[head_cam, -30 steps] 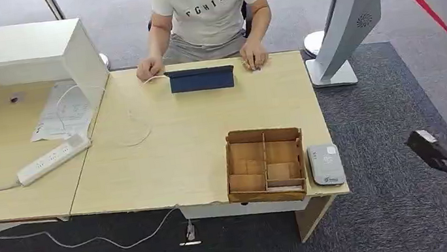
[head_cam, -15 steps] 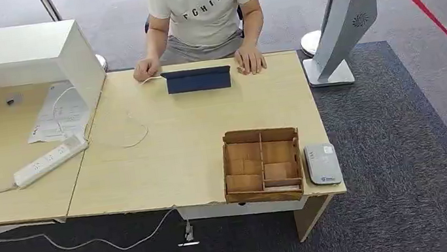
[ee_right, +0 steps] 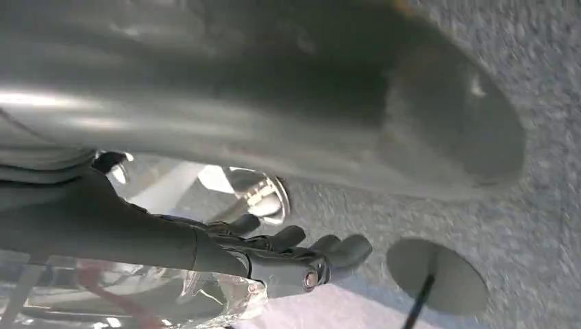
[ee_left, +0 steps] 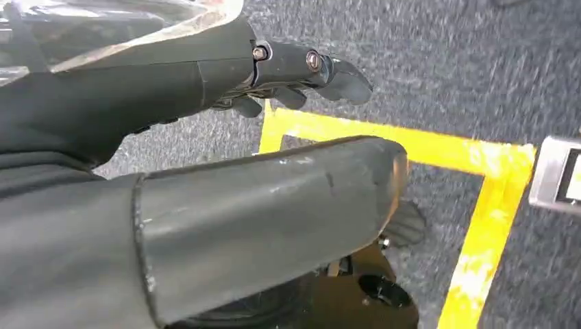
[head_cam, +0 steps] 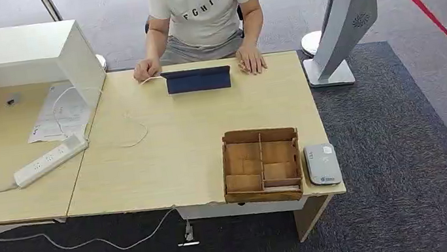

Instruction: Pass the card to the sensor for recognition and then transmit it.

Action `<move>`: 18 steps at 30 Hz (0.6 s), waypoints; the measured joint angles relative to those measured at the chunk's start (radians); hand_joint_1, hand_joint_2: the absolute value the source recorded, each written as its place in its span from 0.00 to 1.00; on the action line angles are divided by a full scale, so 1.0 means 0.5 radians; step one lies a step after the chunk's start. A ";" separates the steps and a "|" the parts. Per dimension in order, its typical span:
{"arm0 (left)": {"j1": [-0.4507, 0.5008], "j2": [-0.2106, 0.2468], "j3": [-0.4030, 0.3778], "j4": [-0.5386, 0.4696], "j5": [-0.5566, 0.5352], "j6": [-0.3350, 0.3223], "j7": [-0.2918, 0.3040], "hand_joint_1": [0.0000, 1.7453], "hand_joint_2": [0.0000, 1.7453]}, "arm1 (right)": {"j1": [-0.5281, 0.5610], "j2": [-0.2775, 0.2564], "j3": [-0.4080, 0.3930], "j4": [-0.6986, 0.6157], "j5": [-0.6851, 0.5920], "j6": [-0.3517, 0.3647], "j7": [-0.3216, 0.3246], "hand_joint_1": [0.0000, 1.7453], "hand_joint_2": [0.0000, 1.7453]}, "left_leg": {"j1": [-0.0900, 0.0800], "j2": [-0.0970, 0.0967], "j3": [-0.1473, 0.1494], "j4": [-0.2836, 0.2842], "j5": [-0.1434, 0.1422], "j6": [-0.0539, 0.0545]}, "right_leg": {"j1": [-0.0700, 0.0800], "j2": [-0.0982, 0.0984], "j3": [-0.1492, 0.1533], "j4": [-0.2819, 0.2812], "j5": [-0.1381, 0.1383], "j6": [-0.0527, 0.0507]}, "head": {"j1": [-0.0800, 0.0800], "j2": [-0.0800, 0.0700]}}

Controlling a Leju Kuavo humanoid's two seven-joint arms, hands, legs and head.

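Head view: pale wooden table (head_cam: 165,154) seen from above, with a wooden compartment box (head_cam: 261,164) near the front right corner. Just beside the box, nearer the table's right edge, a flat grey card sensor (head_cam: 322,164) lying face up. Card itself too small to pick out; cannot tell whether one sits in the box. At the far edge, a seated person (head_cam: 203,10) with both hands resting on the tabletop either side of a dark blue tablet case (head_cam: 198,79). On the left, a white power strip (head_cam: 49,159), a loose white cable (head_cam: 131,122) and some papers (head_cam: 60,112) beside a white cabinet (head_cam: 13,56). Right of the table, a white kiosk stand (head_cam: 350,9) on grey carpet.

Left wrist view: left hand (ee_left: 274,199) hanging over the carpet, thick thumb well apart from the dark fingers (ee_left: 301,68), nothing between them. Underneath, yellow floor tape (ee_left: 493,205).

Right wrist view: right hand (ee_right: 308,103) likewise spread, dark fingers (ee_right: 301,253) stretched out away from the thumb, gripping nothing. Beyond the fingertips, a round grey disc (ee_right: 438,274) on the carpet.
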 joint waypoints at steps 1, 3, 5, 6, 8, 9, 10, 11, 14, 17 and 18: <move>0.000 0.000 0.000 0.000 0.000 0.000 0.000 0.00 0.00 | 0.000 0.000 0.000 0.000 0.000 0.000 0.000 0.00 0.00 | 0.000 0.000 0.000 0.000 0.000 0.000 | 0.000 0.000 0.000 0.000 0.000 0.000 | 0.000 0.000; 0.000 0.048 0.000 0.000 -0.018 -0.040 0.022 0.00 0.00 | -0.008 0.075 0.000 0.055 -0.003 0.004 -0.018 0.00 0.00 | -0.001 0.000 0.000 0.000 0.000 0.000 | -0.001 0.000 0.000 0.000 0.000 0.000 | -0.001 0.000; 0.001 0.078 0.000 0.000 -0.021 -0.043 0.036 0.00 0.00 | -0.020 0.116 -0.001 0.104 0.008 0.043 -0.022 0.00 0.00 | -0.001 0.000 0.000 0.000 0.000 0.000 | -0.001 0.000 0.000 0.000 0.000 0.000 | -0.001 0.000; 0.002 0.080 0.000 0.000 -0.021 -0.043 0.036 0.00 0.00 | -0.022 0.124 -0.001 0.115 0.019 0.052 -0.016 0.00 0.00 | -0.001 0.000 0.000 0.000 0.000 0.000 | -0.001 0.000 0.000 0.000 0.000 0.000 | -0.001 0.000; 0.002 0.082 0.000 0.000 -0.023 -0.047 0.039 0.00 0.00 | -0.024 0.141 -0.001 0.132 0.039 0.069 -0.005 0.00 0.00 | -0.001 0.000 0.000 0.000 0.000 0.000 | -0.001 0.000 0.001 0.000 0.000 0.000 | -0.001 0.000; 0.005 0.082 0.000 0.000 -0.028 -0.054 0.042 0.00 0.00 | -0.024 0.149 -0.001 0.137 0.047 0.076 -0.003 0.00 0.00 | -0.001 0.000 0.000 0.000 0.000 0.000 | -0.001 0.000 0.001 0.000 0.000 0.000 | 0.000 0.000; 0.007 0.082 0.000 0.000 -0.027 -0.057 0.041 0.00 0.00 | -0.024 0.157 0.000 0.144 0.052 0.076 -0.004 0.00 0.00 | -0.001 0.000 0.000 0.000 0.000 0.000 | -0.001 0.000 0.001 0.000 0.000 0.000 | -0.001 0.000; 0.009 0.081 0.000 0.000 -0.027 -0.062 0.041 0.00 0.00 | -0.024 0.165 0.000 0.150 0.056 0.076 -0.004 0.00 0.00 | -0.001 0.000 0.000 0.000 0.000 0.000 | -0.001 0.000 0.001 0.000 0.000 0.000 | 0.000 0.000; 0.012 0.082 0.000 -0.001 -0.031 -0.063 0.044 0.00 0.00 | -0.025 0.179 0.001 0.163 0.071 0.079 -0.003 0.00 0.00 | -0.001 0.000 0.000 0.000 0.000 0.000 | -0.001 0.000 0.000 0.000 0.000 0.000 | -0.001 0.000; 0.015 0.082 0.000 -0.002 -0.032 -0.059 0.063 0.00 0.00 | -0.025 0.187 0.003 0.173 0.076 0.081 0.004 0.00 0.00 | -0.001 0.000 0.000 0.000 0.000 0.000 | -0.001 0.000 0.000 0.000 0.000 0.000 | 0.000 0.000; 0.016 0.082 0.000 -0.002 -0.035 -0.055 0.066 0.00 0.00 | -0.026 0.188 0.003 0.177 0.076 0.081 0.006 0.00 0.00 | -0.001 0.000 0.000 0.000 0.000 0.000 | -0.001 0.000 0.000 0.000 0.000 0.000 | -0.001 0.000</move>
